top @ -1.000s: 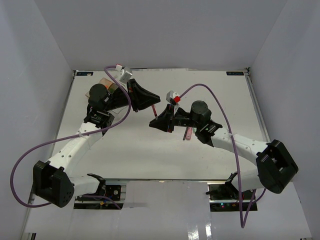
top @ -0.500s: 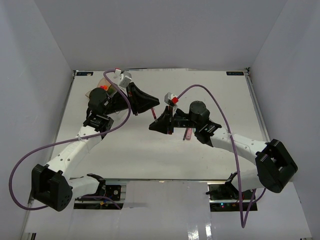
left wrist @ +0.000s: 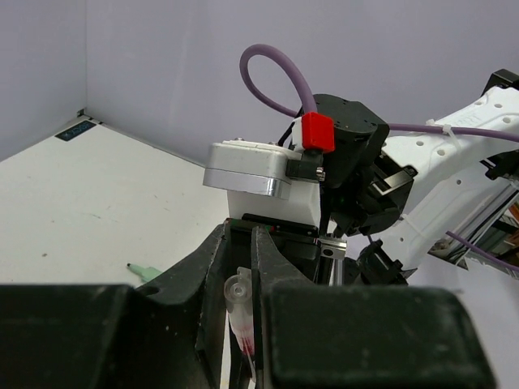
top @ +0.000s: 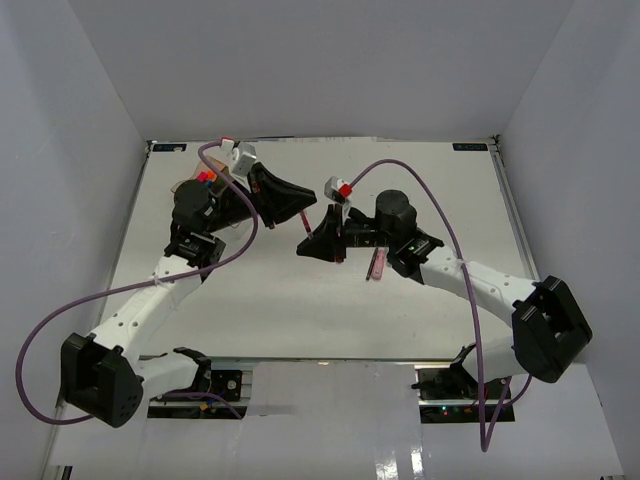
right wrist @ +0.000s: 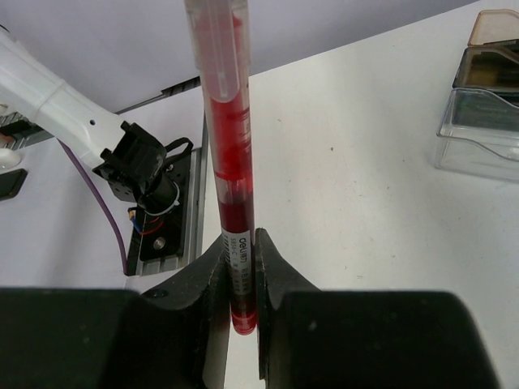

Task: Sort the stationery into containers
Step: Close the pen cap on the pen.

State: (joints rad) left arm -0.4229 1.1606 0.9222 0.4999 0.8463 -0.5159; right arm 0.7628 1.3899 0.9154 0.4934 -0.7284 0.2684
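Both arms have stayed near the middle of the table. The right gripper (right wrist: 240, 251) is clamped on the red pen (right wrist: 227, 162), and the left gripper (left wrist: 239, 243) seemingly pinches its other end, so the handover is unfinished.

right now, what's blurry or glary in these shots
Left wrist view: the black left gripper close to the lens is soft. Right wrist view: the clear red-ink pen in the right gripper is sharp. Top view: even light, faint shadows.

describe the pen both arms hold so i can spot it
Above the table, the left gripper and right gripper face each other. The pen bridges them, clamped in both. Unlike the mint marker lying on the table, its barrel is clear with red ink.
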